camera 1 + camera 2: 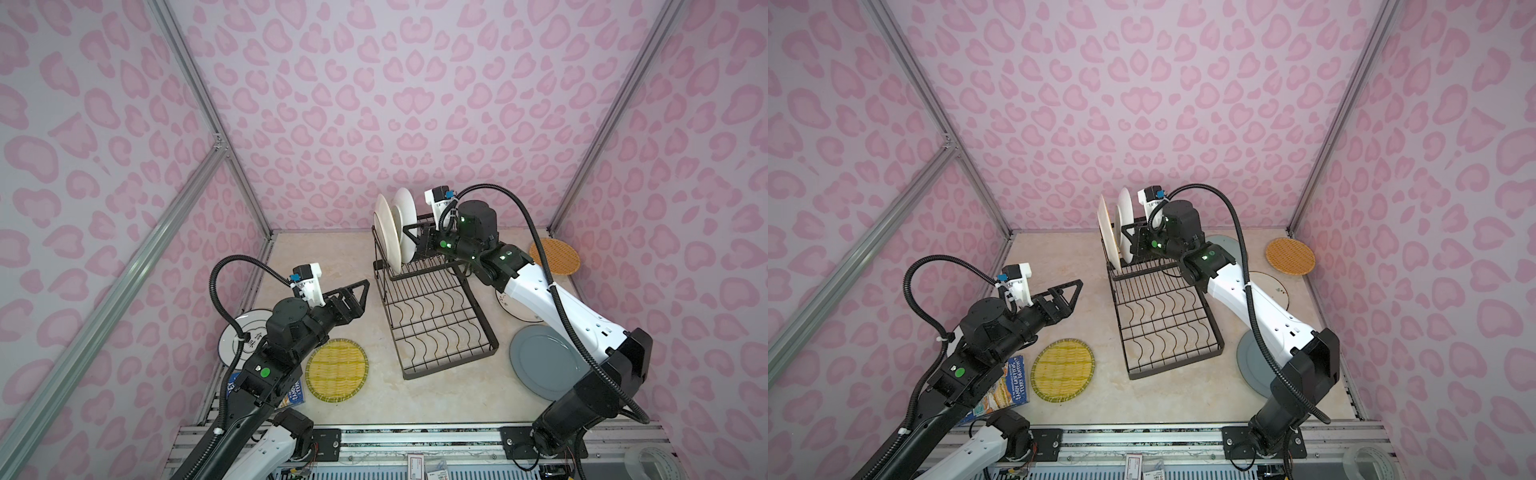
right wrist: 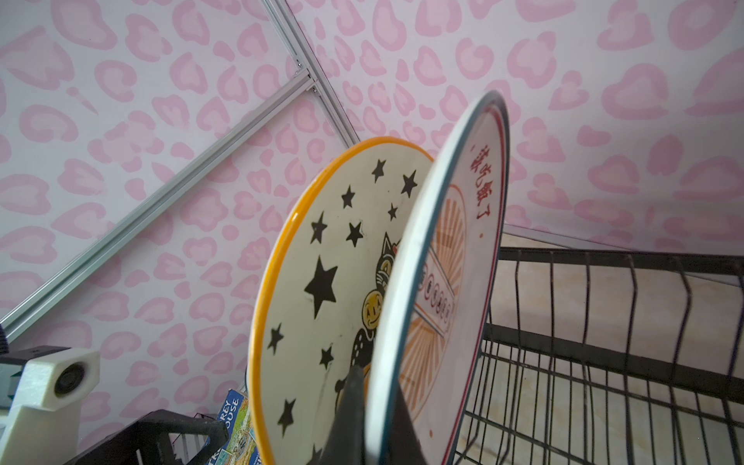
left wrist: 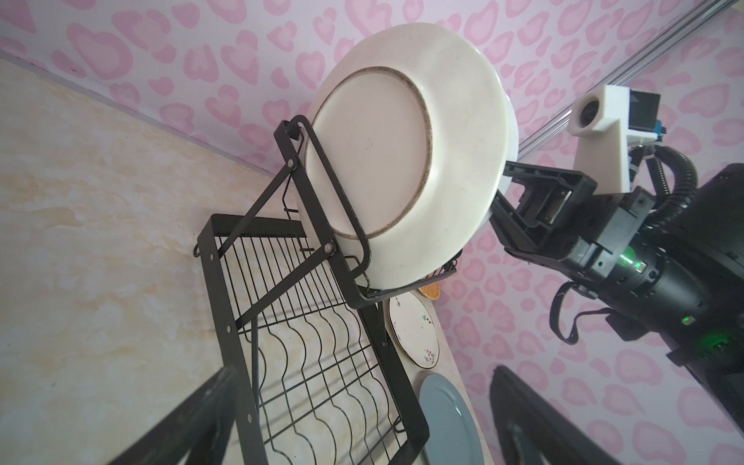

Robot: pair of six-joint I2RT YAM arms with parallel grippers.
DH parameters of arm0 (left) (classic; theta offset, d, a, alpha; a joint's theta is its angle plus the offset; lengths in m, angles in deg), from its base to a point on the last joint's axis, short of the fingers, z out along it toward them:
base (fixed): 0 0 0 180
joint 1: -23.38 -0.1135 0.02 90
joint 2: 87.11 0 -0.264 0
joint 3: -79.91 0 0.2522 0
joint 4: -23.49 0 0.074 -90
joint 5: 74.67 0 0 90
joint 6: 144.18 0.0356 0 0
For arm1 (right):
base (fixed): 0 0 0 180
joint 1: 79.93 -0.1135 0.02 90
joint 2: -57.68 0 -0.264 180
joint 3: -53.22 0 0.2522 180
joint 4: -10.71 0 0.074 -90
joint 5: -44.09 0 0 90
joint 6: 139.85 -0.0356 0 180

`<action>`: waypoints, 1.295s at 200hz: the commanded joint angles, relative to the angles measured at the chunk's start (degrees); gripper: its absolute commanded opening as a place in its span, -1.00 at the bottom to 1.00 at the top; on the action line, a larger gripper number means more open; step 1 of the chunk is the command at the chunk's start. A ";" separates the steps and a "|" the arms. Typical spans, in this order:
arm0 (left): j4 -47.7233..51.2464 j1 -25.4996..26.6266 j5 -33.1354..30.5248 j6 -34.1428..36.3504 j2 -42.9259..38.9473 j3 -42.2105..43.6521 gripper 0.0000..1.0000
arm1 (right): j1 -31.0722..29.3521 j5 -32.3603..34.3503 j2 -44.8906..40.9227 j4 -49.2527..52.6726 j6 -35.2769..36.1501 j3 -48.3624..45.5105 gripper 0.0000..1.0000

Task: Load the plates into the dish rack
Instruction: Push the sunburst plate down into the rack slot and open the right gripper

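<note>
Up on the raised tier of the dish rack (image 1: pixel 451 363) we've got two plates standing on edge: the star plate (image 2: pixel 322 282) sits upright in its slot, and close beside it the red-lettered plate (image 2: pixel 455 249), though whether the two touch we can't tell. Our right end effector (image 2: pixel 376 418) is clenched on that second plate's upper rim, a finger on either face, and we judge that's to steady it on edge while it settles between the wires. Off to the side the left end effector (image 1: pixel 359 297) hangs released, jaws wide, above bare table (image 1: pixel 291 266), clear of the rack so it doesn't crowd the placing. Flat on the table wait the yellow woven plate (image 1: pixel 337 370), the orange woven plate (image 1: pixel 555 257) and the grey-blue plate (image 1: pixel 540 361), so we reckon the loading has a good way to go.
</note>
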 commanded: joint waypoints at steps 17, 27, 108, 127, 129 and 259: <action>-2.32 0.07 -0.04 -0.33 0.85 -0.85 0.97 | 0.22 1.41 1.36 -2.65 0.17 0.22 -1.00; -2.41 0.00 -0.02 -0.29 0.98 -0.89 0.97 | 0.22 1.91 1.55 -2.45 0.22 0.22 -1.00; -2.28 0.07 -0.28 -0.41 0.95 -0.86 0.97 | -0.31 -0.45 0.61 -4.57 -0.27 0.08 -1.00; -2.28 0.07 -0.33 -0.53 0.72 -0.73 0.96 | -0.25 -1.42 0.27 -5.45 -1.05 0.42 -1.00; -2.34 0.07 -0.39 -0.54 0.70 -0.73 0.97 | -0.29 -1.61 0.24 -5.57 -1.17 0.43 -1.00; -2.19 0.16 -0.76 -0.36 0.58 -0.33 0.96 | -1.87 4.07 3.08 -1.12 2.19 2.91 -1.00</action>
